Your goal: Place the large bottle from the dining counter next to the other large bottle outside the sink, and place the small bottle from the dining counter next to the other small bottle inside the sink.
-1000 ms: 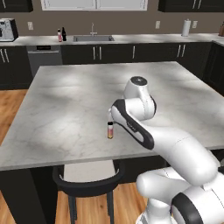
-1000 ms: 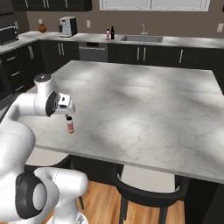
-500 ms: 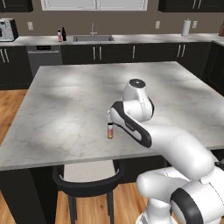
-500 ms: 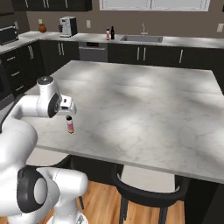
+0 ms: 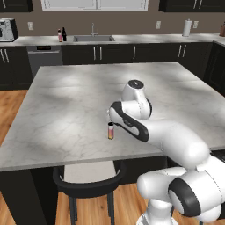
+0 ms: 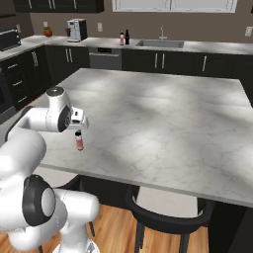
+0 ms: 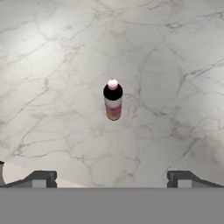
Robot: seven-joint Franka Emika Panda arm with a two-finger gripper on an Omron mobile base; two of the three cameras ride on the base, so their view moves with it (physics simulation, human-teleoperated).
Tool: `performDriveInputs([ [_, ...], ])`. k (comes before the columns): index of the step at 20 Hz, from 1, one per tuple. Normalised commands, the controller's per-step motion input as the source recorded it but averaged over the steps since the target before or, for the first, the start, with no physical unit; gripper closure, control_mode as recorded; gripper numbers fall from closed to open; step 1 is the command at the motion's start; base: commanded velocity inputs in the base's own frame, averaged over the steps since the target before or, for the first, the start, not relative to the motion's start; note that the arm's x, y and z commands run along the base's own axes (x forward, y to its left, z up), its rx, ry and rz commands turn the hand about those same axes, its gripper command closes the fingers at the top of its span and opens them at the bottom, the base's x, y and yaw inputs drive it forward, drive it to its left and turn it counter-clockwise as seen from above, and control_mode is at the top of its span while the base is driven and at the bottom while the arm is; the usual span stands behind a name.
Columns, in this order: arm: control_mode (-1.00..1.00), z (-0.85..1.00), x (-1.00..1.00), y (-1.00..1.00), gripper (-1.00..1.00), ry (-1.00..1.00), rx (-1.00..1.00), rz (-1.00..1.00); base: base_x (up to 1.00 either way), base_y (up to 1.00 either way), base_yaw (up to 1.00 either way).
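A: Where is the small bottle?
B: Upright on the marble tabletop, directly beneath the tool; apart from it.
A: The tool's state?
B: Released (fingertips spread wide); grasping nothing.

Dark cabinets, wooden floor

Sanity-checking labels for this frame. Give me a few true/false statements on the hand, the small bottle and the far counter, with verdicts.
1. The small bottle stands upright on the dining counter. True.
2. The hand is shut on the small bottle. False: it is open above the bottle, nothing held.
3. The pink bottle and black bottle stand beside the sink on the far counter. True.
4. The small bottle lies inside the sink. False: it is on the dining counter, near the edge by the stool.
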Motion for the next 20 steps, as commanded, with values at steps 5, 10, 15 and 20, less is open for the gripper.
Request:
performDriveInputs([
  [5, -1.00, -0.15, 0.17, 0.04, -1.00, 0.00, 0.00, 0.00, 0.00, 0.00, 0.00],
  [10, -1.00, -0.18, 0.17, 0.08, -1.00, 0.00, 0.00, 0.00, 0.00, 0.00, 0.00],
  [15, -1.00, -0.20, 0.19, 0.07, -1.00, 0.00, 0.00, 0.00, 0.00, 0.00, 0.00],
  [20, -1.00, -0.15, 0.21, 0.03, -1.00, 0.00, 0.00, 0.00, 0.00, 0.00, 0.00],
])
